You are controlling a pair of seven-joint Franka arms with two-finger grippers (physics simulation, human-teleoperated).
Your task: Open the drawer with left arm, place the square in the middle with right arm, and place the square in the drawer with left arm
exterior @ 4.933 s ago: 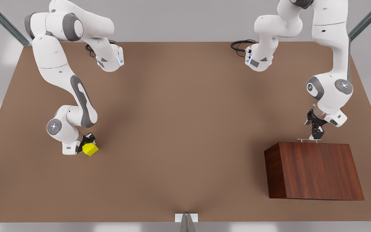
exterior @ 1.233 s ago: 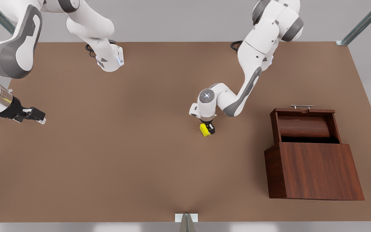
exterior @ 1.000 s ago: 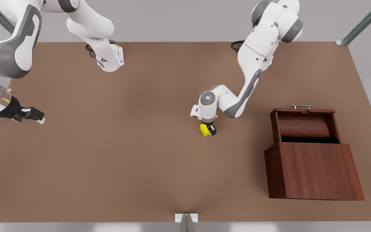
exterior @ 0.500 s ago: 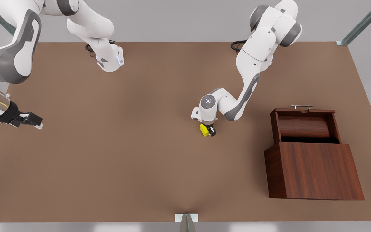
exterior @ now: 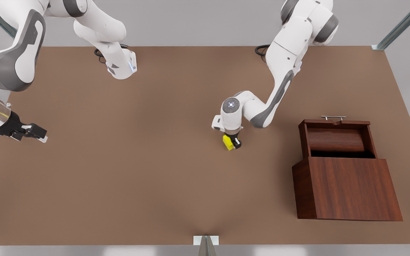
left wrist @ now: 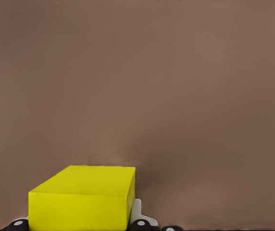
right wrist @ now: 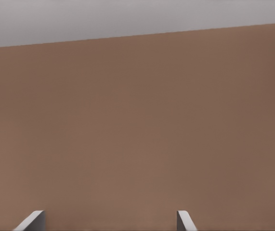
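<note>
Bright yellow and flat-faced, the square (exterior: 228, 142) is seen at the middle of the worktop (exterior: 162, 170), gripped between the fingers of the left tool (exterior: 232, 142). In the left wrist view the cube (left wrist: 83, 197) sits between the fingertips (left wrist: 138, 217), whose pads are pressed against opposite side faces; whether its underside touches the worktop or is just raised off it cannot be told. A rigid, light block is judged likely, given its size beside the tool: no give is to be expected under the pads, and little squeeze should be needed. The smooth faces could prove slippery, so a hold across two parallel sides, centred and square to the faces rather than across a corner, is judged the soundest. A skewed grip could let the cube twist.

Towards the front view's right, well apart from the cube, the drawer (exterior: 335, 140) stands pulled out of the dark wooden box (exterior: 349, 188), its silver bar handle (exterior: 333, 117) at the far edge and its hollow open from above. The carry to it is judged the remaining step.

At the front view's left edge the right tool (exterior: 34, 133) hangs above the worktop, holding nothing; in the right wrist view its fingertips (right wrist: 31, 220) are spread wide apart. That arm waits.
</note>
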